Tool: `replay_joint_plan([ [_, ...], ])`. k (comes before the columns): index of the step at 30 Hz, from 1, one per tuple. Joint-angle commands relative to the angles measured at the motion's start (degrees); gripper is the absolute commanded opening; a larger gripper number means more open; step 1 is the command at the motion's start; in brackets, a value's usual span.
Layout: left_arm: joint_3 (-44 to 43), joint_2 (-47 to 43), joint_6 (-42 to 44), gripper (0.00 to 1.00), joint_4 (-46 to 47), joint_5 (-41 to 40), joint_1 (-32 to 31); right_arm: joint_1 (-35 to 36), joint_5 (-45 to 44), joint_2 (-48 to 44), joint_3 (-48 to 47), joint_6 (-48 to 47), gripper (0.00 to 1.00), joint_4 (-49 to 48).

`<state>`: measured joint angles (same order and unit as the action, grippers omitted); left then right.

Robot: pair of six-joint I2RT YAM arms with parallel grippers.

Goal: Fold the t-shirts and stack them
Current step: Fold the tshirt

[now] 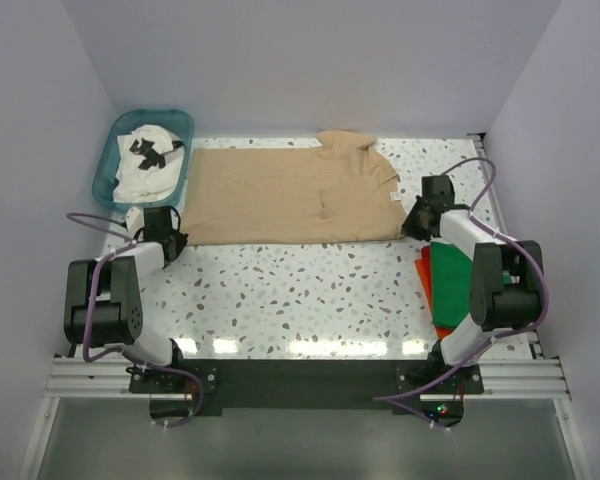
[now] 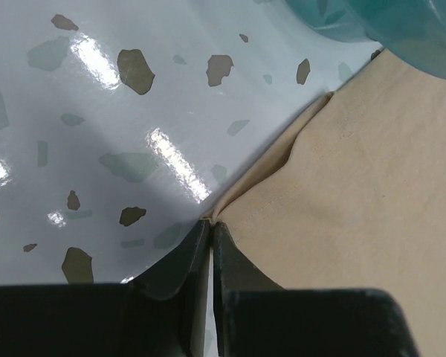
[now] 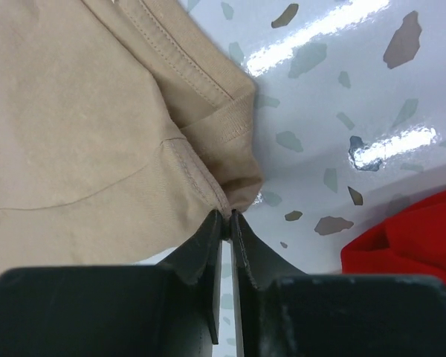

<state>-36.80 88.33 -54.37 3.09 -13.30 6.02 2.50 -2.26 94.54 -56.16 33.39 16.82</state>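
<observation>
The left arm is folded at its elbow in the lower left of the top view, its forearm angled up and right, so that the left gripper sits low at the near left corner of the tan t-shirt. In the left wrist view its jaws are clenched to a thin slit, with the shirt's corner hem caught at the fingertips. The right arm is bent the same way at lower right and reaches up and left. The right gripper is at the shirt's near right corner, and its jaws are likewise pinched on the stitched hem. The tan shirt lies spread flat across the upper middle of the speckled table. A white t-shirt with black print sits in the teal basket at upper left. A green t-shirt lies on a red-orange t-shirt at right, partly under the right arm.
</observation>
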Motion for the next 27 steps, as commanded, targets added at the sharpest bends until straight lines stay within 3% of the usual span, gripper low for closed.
replay_joint_plan([
  [1, -1.87, 0.96, 0.05, 0.08, -1.16, -1.55, 0.48, -0.22, -4.32, 0.29, -3.25, -1.48, 0.08, 1.90],
  [4, -2.58, 0.61, 0.23, 0.00, -2.21, -2.17, 0.39, -0.22, -7.30, -1.02, -4.04, -2.80, 0.07, 4.00],
  [15, -3.72, -3.34, 1.02, 0.00, -9.32, -4.98, 0.48, -0.30, -9.96, -6.47, -2.46, -4.65, 0.04, 8.05],
  [27, 0.32, -15.55, 1.55, 0.00, -18.99, -7.88, 0.75, -0.48, -5.83, -18.42, 4.65, -5.09, 0.01, 12.35],
])
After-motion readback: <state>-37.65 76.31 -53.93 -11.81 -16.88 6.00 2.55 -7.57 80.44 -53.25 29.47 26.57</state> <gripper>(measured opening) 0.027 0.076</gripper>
